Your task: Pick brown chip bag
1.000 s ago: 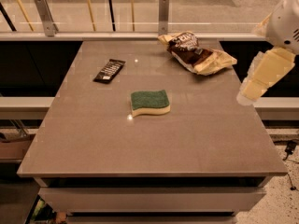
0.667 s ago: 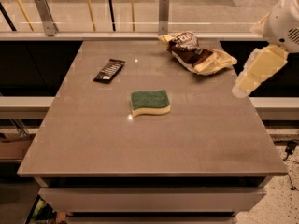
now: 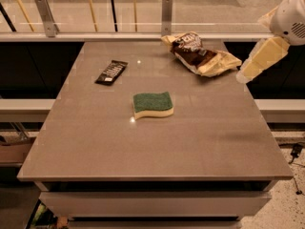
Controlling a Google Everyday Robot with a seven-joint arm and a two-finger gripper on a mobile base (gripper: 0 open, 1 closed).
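The brown chip bag (image 3: 198, 54) lies at the far right of the grey table (image 3: 157, 142). It is wrinkly, with a dark brown middle, white lettering and pale yellow ends. My gripper (image 3: 252, 66) hangs at the right edge of the view, cream-coloured, just right of the bag's yellow end and above the table's right edge. It does not touch the bag and holds nothing that I can see.
A green sponge (image 3: 152, 104) with a pale base lies in the table's middle. A small flat dark wrapper (image 3: 111, 72) lies at the far left. A glass railing with metal posts (image 3: 166, 14) runs behind the table.
My gripper has moved toward the far right, closer to the chip bag's yellow end. The bag, sponge and wrapper have not moved.
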